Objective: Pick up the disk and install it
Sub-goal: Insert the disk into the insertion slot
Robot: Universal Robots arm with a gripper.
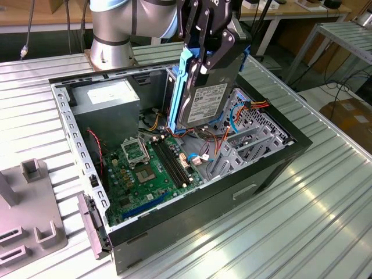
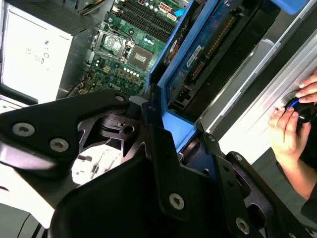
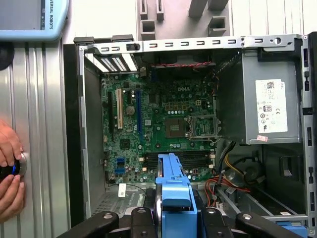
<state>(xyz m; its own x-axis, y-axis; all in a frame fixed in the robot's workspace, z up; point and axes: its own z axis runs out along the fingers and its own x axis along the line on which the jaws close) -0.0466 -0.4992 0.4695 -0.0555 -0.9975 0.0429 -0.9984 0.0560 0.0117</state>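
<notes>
Ribbed counter (image 1: 325, 192) carries the open computer case (image 1: 174, 215). Your end effector (image 1: 212, 58) is clamped on the disk (image 1: 203, 102), upright over it: pickup done, install not yet.

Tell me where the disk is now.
The disk hangs upright in the tool over the open computer case, on the exterior view's right of the power supply.

Black and silver on the flat rectangular metal disk (image 1: 228, 75), white with dark barcode stripes on its label (image 1: 207, 97), bright blue on its plastic bracket (image 1: 176, 87). Matt black on the metal gripper (image 1: 209, 58). Deep green on the flat motherboard (image 1: 148, 168). Plain grey on the metal power-supply box (image 1: 110, 113), white on its sticker (image 1: 107, 91). Red, yellow, orange on the thin wires (image 1: 257, 105). Pale silver, ribbed, on the metal table (image 1: 314, 197).
</notes>
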